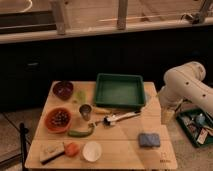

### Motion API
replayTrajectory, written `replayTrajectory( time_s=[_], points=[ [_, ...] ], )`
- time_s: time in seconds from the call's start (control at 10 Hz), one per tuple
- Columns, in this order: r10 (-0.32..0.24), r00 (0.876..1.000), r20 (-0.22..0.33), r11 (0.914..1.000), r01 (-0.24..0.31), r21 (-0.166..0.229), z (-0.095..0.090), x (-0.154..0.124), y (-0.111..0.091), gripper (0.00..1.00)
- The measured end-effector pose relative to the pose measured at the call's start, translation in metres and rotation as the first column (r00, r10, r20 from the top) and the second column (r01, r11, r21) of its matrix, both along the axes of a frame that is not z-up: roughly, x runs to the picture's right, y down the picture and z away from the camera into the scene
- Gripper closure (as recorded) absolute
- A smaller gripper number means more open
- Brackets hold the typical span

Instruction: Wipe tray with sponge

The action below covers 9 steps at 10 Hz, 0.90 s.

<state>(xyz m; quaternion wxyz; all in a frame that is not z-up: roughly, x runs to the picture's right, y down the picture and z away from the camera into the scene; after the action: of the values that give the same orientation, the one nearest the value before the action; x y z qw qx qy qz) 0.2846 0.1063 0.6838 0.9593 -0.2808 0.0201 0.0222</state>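
The green tray [119, 91] sits at the back middle of the wooden table [125, 152], with nothing in it. Flat on the table's front right lies the blue-grey sponge [149, 139]. My white arm is folded at the right, beyond the table's edge. My gripper [167, 116] hangs down off the table's right side, right of the tray and above-right of the sponge, open and holding nothing. It touches neither object.
On the table's left half are a purple bowl [63, 90], an orange bowl [58, 120] of dark fruit, a metal cup [85, 110], a green vegetable [82, 132], a white bowl [92, 151] and a pale block [51, 151]. A white-handled utensil [122, 118] lies before the tray. A green bin [197, 125] stands on the floor at right.
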Motion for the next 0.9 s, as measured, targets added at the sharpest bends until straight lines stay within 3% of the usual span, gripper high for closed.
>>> replayTrajectory(
  time_s=[0.1, 0.5, 0.8, 0.9],
  points=[
    [0.000, 1.000, -0.001, 1.0000, 0.000, -0.002, 0.000, 0.000, 0.001, 0.20],
    [-0.009, 1.000, -0.012, 0.9997, 0.009, -0.024, -0.008, -0.004, 0.040, 0.20],
    [-0.017, 1.000, -0.010, 0.9992, 0.017, -0.037, -0.002, -0.012, 0.055, 0.20],
    [-0.018, 1.000, -0.012, 0.9989, 0.018, -0.044, -0.001, -0.014, 0.071, 0.20]
  ],
)
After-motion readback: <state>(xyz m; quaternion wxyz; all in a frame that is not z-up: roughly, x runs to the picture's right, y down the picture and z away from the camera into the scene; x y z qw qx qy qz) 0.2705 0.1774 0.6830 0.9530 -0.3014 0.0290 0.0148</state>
